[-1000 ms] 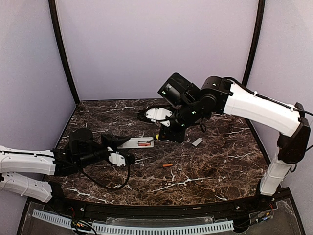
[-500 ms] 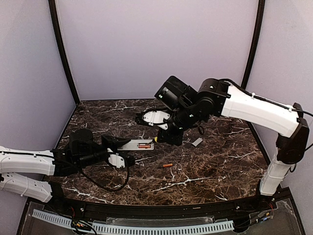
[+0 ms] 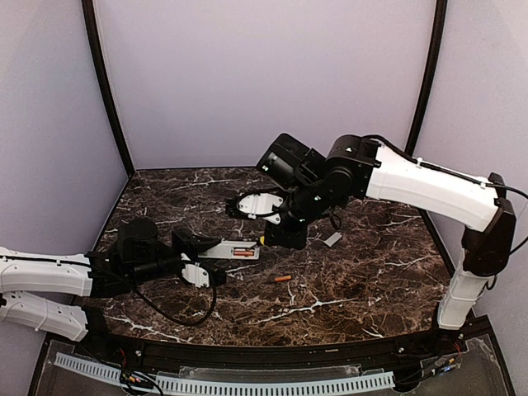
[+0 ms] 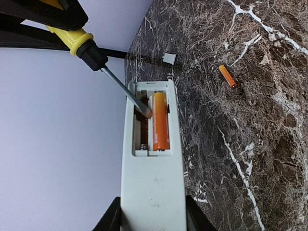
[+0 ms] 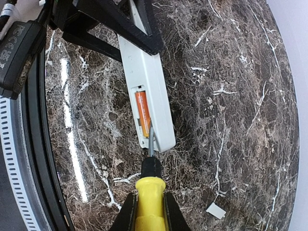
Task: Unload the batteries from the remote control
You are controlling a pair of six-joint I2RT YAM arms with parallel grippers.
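With our left pincer (image 4: 153, 222) we are clamping the remote control (image 4: 153, 187) by its near end. The two black fingers (image 4: 113, 220) are pressing on its long sides, so the jaws are standing narrow on the white body. In the overhead view the remote control is hanging back-up over the left middle of the dark marble surface (image 4: 250, 144), with its far end pointing toward 3 o'clock. It is not resting on the surface but hanging well above it.

With our right pincer (image 5: 149, 217) we are gripping the yellow handle of the screwdriver (image 5: 149, 192), and the jaws are closing tight around it. In the right wrist view its shaft is running toward 12 o'clock. Its tip is sitting inside the open battery bay (image 4: 129, 120), in the slot just beside the seated battery (image 4: 160, 120).

That orange cell is lying lengthwise in its slot, along the remote control. Our right arm is leaning over the far end of the remote control, and in the overhead view it is leaving the screwdriver's tip in sight.

The loose battery (image 3: 282, 279) is lying on the surface at about 4 o'clock from the bay, near it but apart. The small grey-white cover piece (image 3: 332, 239) is lying flat at 3 o'clock from our right pincer.
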